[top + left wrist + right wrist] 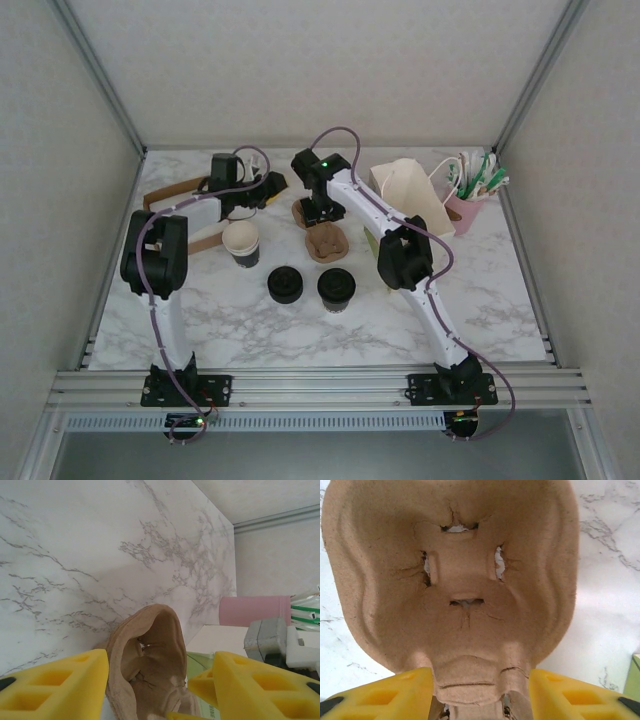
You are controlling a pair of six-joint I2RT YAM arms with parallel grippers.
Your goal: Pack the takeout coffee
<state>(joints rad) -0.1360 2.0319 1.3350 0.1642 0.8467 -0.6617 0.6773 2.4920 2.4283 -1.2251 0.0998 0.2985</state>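
Right wrist: parted fingers [385, 695] straddle pulp carrier [455, 575].

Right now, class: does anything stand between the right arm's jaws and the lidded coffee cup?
Yes. The brown pulp carrier sits between the right jaws, which straddle its middle, and the lidded coffee cup. Nothing else visible lies between them.

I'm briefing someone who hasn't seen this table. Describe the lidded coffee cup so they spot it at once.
On the marble table, find the brown pulp carrier in the middle. Just nearer the arms' bases sits the takeout coffee, a small black cup with a black lid. The open cup to its left shows a cream inside, and the black lids beside it lie lower.
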